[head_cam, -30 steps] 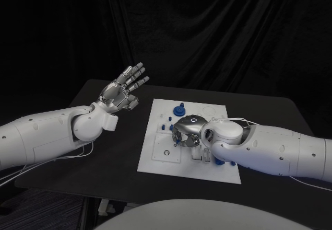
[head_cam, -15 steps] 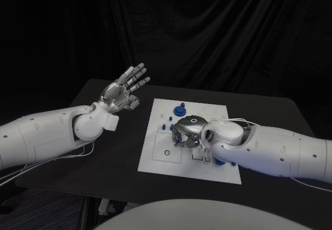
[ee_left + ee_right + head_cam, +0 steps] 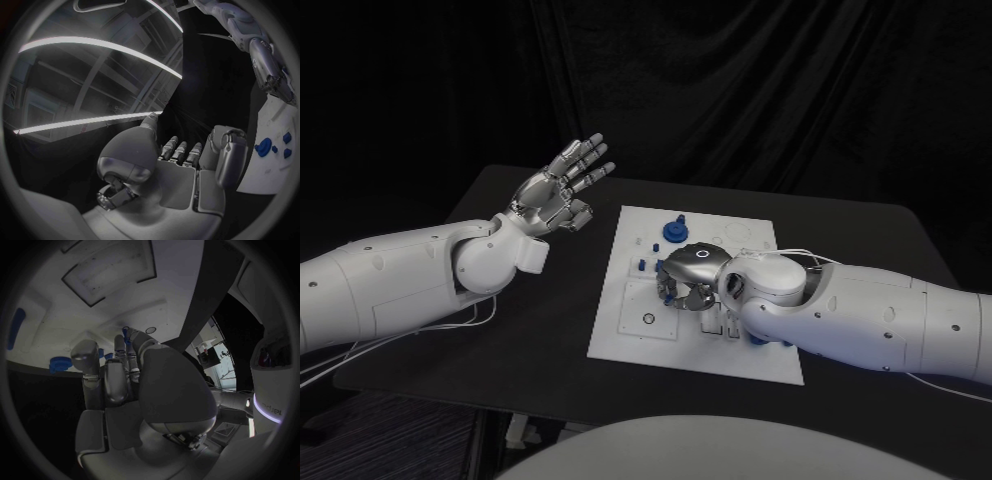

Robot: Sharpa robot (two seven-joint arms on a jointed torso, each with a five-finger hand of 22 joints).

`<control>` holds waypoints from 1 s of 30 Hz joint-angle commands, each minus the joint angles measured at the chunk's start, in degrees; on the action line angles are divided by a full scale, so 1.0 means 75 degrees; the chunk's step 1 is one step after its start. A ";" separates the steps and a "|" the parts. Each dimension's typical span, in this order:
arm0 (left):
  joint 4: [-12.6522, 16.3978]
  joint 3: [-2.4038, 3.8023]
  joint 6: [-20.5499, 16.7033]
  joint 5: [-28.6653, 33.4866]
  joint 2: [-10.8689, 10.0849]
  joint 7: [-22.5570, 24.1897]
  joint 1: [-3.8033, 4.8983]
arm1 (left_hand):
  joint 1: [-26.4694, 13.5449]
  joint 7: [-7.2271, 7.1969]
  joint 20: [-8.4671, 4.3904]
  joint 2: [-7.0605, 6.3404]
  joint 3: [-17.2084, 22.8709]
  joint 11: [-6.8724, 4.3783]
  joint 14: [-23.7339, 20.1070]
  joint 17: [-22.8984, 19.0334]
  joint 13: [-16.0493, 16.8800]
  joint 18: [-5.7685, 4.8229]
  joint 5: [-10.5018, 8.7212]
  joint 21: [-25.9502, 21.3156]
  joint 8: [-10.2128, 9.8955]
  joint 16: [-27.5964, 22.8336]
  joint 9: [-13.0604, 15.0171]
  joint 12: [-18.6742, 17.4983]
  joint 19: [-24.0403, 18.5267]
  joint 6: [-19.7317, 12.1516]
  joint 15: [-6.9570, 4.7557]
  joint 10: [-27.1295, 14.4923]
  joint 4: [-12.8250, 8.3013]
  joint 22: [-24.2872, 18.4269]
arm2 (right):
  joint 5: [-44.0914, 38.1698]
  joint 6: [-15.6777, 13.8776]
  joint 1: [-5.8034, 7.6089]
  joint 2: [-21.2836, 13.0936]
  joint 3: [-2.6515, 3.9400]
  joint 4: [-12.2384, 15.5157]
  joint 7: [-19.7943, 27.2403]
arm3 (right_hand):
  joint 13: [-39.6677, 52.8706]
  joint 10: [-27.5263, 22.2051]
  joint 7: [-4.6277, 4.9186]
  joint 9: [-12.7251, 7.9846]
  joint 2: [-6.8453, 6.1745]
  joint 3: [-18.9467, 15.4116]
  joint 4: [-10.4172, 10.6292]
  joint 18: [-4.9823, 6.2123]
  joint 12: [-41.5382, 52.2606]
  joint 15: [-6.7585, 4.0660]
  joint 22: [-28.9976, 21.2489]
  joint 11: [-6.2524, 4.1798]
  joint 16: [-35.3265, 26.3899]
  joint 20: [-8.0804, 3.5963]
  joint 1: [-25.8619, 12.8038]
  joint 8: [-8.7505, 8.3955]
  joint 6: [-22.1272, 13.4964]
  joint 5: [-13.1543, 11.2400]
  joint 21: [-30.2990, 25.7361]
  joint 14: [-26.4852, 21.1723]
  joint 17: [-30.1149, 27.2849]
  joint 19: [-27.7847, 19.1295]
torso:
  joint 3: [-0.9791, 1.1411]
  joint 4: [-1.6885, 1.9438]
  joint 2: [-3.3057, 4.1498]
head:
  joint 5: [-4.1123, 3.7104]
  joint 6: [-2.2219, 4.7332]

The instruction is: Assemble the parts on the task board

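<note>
Two white arms reach over a black table [image 3: 516,330] on which a white task board [image 3: 629,335] lies in the middle. Left hand [image 3: 557,195]: raised above the table's far left part, well apart from the board, palm up and fingers spread, holding nothing; the left wrist view shows the same hand [image 3: 169,175] with its fingers extended and nothing between them, and a corner of the board [image 3: 265,170] with blue parts [image 3: 265,147] off to one side. Right hand [image 3: 692,275]: held over the middle of the board, back of the hand toward the head camera, fingers curled downward toward the board's surface. In the right wrist view, this hand [image 3: 125,385] has its fingers bunched close together with their tips pointing at the board [image 3: 75,315], and a small blue part [image 3: 125,332] shows right at the fingertips; whether the fingers actually grip it cannot be told. Further blue parts on the board: a round knob-like piece [image 3: 674,231] near the far edge, small pieces [image 3: 643,265] just beside the right hand on its left, and one piece [image 3: 759,339] partly hidden under the right forearm. A round dark-rimmed hole [image 3: 648,319] marks the board's near left area.
</note>
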 commanded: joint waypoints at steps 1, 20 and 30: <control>0.0010 0.0008 0.0057 0.0037 0.0012 -0.0010 -0.0013 | -0.0006 0.0032 0.0038 0.0075 -0.0019 0.0006 -0.0017 -0.0010 0.0002 -0.0105 0.0032 0.0034 0.0038 -0.0027 0.0003 0.0017 0.0802 -0.0034 0.0041 -0.0026 -0.0012 0.2012 | -0.0056 0.0007 -0.0025 -0.0001 0.0001 0.0019 -0.0081 | -0.0013 0.0062 0.0012 0.0021 0.0034 -0.0028 0.0005 -0.0037 -0.0039 -0.0013 0.0791 -0.0002 -0.0023 0.0000 -0.0004 0.0024 0.0048 -0.0008 -0.0015 0.0043 0.0008 0.0029 | 0.0002 0.0003 0.0003 | 0.0001 -0.0001; -0.0017 0.0008 0.0080 0.0037 0.0029 -0.0080 -0.0017 | -0.0007 0.0034 0.0039 0.0078 -0.0025 -0.0003 -0.0017 -0.0010 0.0003 -0.0105 0.0035 0.0034 0.0038 -0.0027 0.0002 0.0018 0.0802 -0.0036 0.0041 -0.0026 -0.0023 0.2012 | -0.0056 0.0155 -0.0030 -0.0002 0.0000 -0.0002 -0.0146 | -0.0013 0.0070 0.0010 0.0028 0.0032 -0.0030 0.0004 -0.0034 -0.0044 -0.0015 0.0787 -0.0004 -0.0037 -0.0001 -0.0006 0.0023 0.0053 -0.0010 -0.0031 0.0038 -0.0011 0.0025 | -0.0004 0.0004 0.0000 | -0.0016 -0.0001; -0.0029 0.0008 0.0095 0.0037 0.0030 -0.0131 -0.0020 | -0.0007 0.0034 0.0039 0.0078 -0.0025 -0.0003 -0.0017 -0.0010 0.0003 -0.0105 0.0035 0.0034 0.0038 -0.0027 0.0002 0.0018 0.0802 -0.0036 0.0041 -0.0026 -0.0023 0.2012 | -0.0056 0.0198 -0.0036 -0.0009 0.0000 0.0003 -0.0156 | -0.0015 0.0074 0.0009 0.0034 0.0027 -0.0031 0.0004 -0.0032 -0.0053 -0.0017 0.0785 -0.0004 -0.0046 -0.0002 -0.0008 0.0016 0.0049 -0.0012 -0.0040 0.0034 -0.0024 0.0023 | -0.0001 0.0006 -0.0003 | 0.0005 -0.0001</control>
